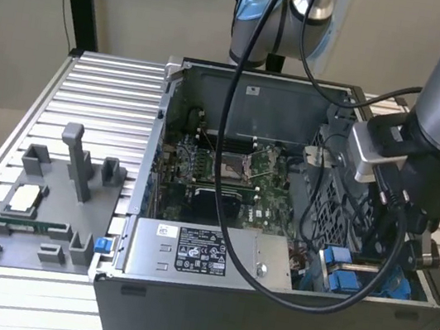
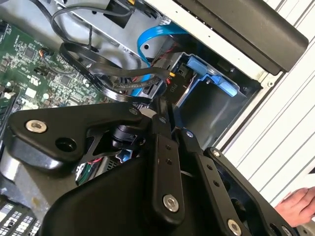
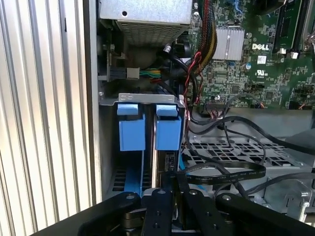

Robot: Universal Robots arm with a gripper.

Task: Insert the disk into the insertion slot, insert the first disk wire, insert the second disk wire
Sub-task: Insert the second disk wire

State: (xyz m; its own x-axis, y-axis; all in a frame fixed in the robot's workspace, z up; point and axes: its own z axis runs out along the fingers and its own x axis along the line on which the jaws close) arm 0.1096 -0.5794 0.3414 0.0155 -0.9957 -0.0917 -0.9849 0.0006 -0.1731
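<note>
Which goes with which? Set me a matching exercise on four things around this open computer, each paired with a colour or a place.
Things:
1. circuit board
2. flat cable
3. parts tray
4. power-supply box

Colour or place:
A. grey metal with a white label, along the case's near wall in the exterior view
B. bright blue
C. outside the computer case, on the slatted table
D. green

Pairs: 1-D, 2-B, 3-C, 4-A
</note>
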